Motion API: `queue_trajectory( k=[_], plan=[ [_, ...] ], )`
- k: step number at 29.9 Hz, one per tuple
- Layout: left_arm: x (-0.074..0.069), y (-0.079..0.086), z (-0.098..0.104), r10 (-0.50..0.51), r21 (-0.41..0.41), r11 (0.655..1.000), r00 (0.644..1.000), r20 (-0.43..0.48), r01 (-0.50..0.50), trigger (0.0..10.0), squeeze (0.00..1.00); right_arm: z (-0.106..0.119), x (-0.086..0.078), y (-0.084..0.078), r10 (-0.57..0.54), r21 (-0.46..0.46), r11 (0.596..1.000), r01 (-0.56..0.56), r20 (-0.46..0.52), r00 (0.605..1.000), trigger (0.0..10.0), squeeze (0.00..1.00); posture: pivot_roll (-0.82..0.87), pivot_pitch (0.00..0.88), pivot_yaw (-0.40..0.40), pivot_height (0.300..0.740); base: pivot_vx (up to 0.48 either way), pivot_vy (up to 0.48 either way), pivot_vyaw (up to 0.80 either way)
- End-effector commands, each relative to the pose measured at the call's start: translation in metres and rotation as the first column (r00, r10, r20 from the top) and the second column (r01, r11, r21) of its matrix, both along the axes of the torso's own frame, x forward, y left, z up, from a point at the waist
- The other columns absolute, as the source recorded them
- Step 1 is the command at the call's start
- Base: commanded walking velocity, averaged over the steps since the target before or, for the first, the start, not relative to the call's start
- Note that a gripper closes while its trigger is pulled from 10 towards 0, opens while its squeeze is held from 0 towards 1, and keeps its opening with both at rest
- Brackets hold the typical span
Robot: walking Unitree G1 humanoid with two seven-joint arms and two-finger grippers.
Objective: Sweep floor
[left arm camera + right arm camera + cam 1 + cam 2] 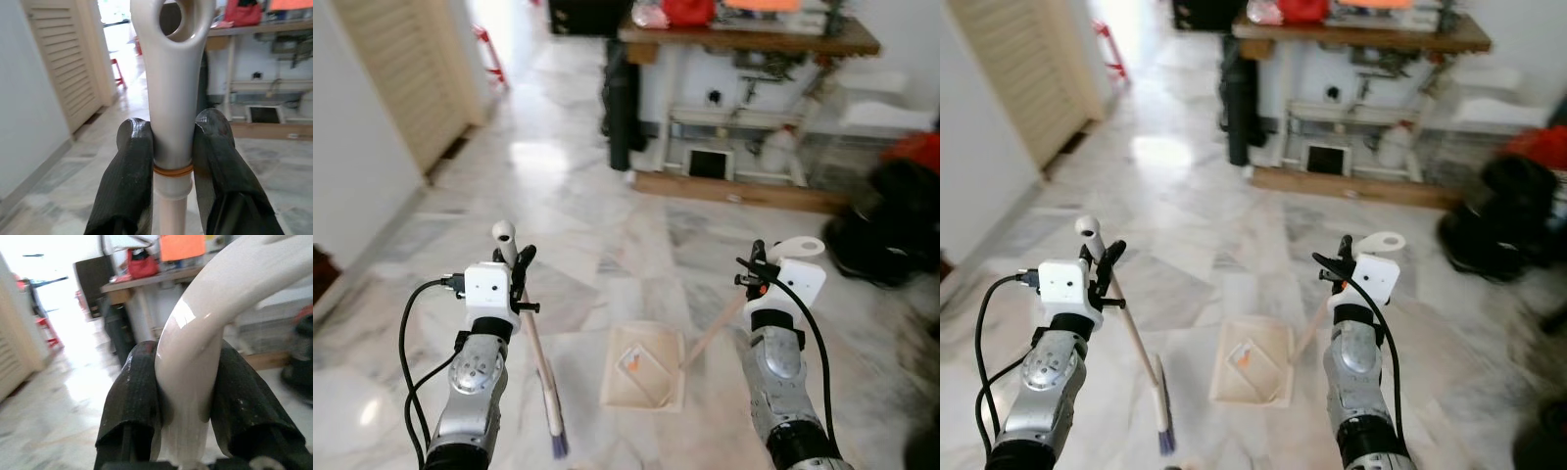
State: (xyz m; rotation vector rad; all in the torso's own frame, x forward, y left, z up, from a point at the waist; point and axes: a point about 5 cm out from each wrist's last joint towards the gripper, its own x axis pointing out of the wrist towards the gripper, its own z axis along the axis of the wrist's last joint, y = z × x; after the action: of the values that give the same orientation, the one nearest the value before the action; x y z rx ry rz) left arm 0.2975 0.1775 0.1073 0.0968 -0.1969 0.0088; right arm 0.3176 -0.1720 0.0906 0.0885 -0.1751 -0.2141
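Two tools in hand, one per arm. The left gripper (171,161) is pinched on the upper end of the broom handle (530,328), its two black fingers (128,181) pressed against the pale shaft just below the hanging loop. From the head camera the handle runs down from the lower left of the frame toward the bottom edge, ending in the brush head (555,431), which sits on or just above the marble floor (607,215); contact cannot be told.

The right gripper (188,401) is clamped on the curved white grip of the dustpan handle (720,333). That handle slants from the lower right toward centre and meets the dustpan (644,369), which lies flat on the floor in the lower middle of the frame, to the right of the brush head and apart from it.

Inside the pan: a small orange scrap (632,363) and some pale, flat debris, too blurred to identify further.

Judgement on progress: some collection appears done, since the pan holds material. No obvious litter shows on the visible floor between robot and the wooden table (744,39) at upper right, though the blur limits this. Remaining: likely a check of further floor, then emptying the pan.
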Motion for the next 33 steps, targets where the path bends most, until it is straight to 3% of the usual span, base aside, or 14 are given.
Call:
queue_trajectory(
  k=[1, 10, 33],
  plan=[
    [0.0006, -0.0019, 0.0118, -0.009, 0.008, 1.000, 0.998, 0.055, 0.008, 10.0, 0.00, 0.0117, 0.0020, -0.0028, -0.012, 0.007, 1.000, 0.011, 0.054, 0.998, 10.0, 0.00, 0.09, 0.000, -0.002, 0.740, 0.000, 0.000, 0.79],
    [0.0010, -0.0079, 0.0100, -0.011, 0.005, 1.000, 0.999, 0.048, 0.011, 10.0, 0.00, 0.0145, 0.0024, -0.0063, -0.007, -0.001, 1.000, 0.007, 0.053, 0.999, 10.0, 0.00, 0.09, 0.000, -0.018, 0.740, 0.000, 0.000, 0.79],
    [-0.0002, -0.0036, 0.0096, 0.024, 0.012, 1.000, 0.999, 0.038, -0.024, 10.0, 0.00, 0.0138, 0.0005, -0.0055, -0.004, 0.007, 1.000, 0.003, 0.043, 0.999, 10.0, 0.00, 0.10, 0.000, -0.021, 0.740, 0.000, 0.000, 0.79]
  ],
)
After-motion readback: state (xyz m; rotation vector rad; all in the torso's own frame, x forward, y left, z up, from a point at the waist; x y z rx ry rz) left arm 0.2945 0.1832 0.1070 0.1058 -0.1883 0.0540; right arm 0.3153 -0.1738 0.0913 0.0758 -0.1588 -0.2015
